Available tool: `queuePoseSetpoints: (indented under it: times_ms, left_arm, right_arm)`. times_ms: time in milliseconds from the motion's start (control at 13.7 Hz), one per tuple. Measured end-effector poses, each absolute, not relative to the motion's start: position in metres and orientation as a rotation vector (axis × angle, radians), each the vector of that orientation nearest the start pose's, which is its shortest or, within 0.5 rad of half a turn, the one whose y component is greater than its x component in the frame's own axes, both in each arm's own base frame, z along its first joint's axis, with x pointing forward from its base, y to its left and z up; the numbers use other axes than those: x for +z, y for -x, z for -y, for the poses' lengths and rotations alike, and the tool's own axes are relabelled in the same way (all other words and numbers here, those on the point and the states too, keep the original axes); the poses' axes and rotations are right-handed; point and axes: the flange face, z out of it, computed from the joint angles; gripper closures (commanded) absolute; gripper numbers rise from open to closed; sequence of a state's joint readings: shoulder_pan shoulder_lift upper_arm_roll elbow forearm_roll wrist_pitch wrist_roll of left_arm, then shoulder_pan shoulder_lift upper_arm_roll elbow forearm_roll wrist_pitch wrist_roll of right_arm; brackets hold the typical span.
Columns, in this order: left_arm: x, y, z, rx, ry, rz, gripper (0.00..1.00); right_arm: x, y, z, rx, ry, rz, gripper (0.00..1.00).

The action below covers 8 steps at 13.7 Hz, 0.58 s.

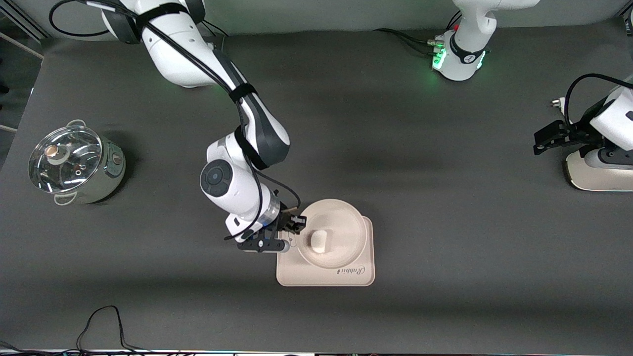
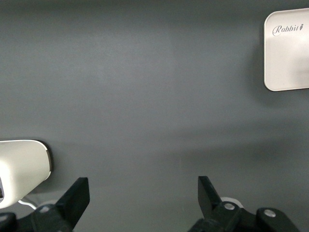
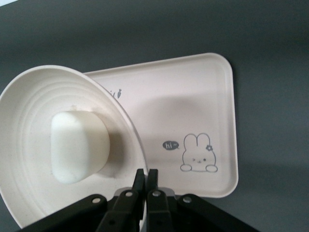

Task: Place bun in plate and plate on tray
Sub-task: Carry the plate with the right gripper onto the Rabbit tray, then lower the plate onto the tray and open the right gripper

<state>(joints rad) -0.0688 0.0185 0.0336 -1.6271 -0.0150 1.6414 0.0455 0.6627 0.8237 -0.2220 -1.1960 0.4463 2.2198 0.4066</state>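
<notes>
Cream plate (image 1: 332, 232), bun (image 1: 318, 241) aboard, hangs tilted over the tray (image 1: 326, 274), its rim pinched by the right gripper (image 1: 292, 232); left gripper (image 2: 144, 195), apart, waits; tilt could roll the bun off.

The small white rounded bun (image 1: 318, 241) lay in the round cream shallow plate (image 1: 346, 222), which sat over the cream-pink rectangular tray (image 1: 324, 277).

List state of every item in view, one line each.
Small white rounded bun: lying in the plate.
Round cream-white plate: over the tray, rim pinched.
Cream-pink rectangular tray: flat on table.
Steel pot: glass lid on.
Right gripper: jaws shut on plate rim.
Left gripper: jaws open, waiting.
</notes>
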Motion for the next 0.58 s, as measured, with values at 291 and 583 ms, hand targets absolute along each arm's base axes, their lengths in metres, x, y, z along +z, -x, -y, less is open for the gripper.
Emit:
queuePoseSetpoints:
  times_ms: [291,583]
  left_arm:
    - [0.593,-0.565,0.022,0.007,3.153,-0.125,0.00]
    - [0.593,-0.565,0.022,0.008,3.153,-0.125,0.00]
  right_arm:
    - [0.254,-0.685,-0.386,-0.173,2.810,-0.238,1.00]
    - [0.193,-0.681,-0.385,-0.145,2.803,-0.302,1.00]
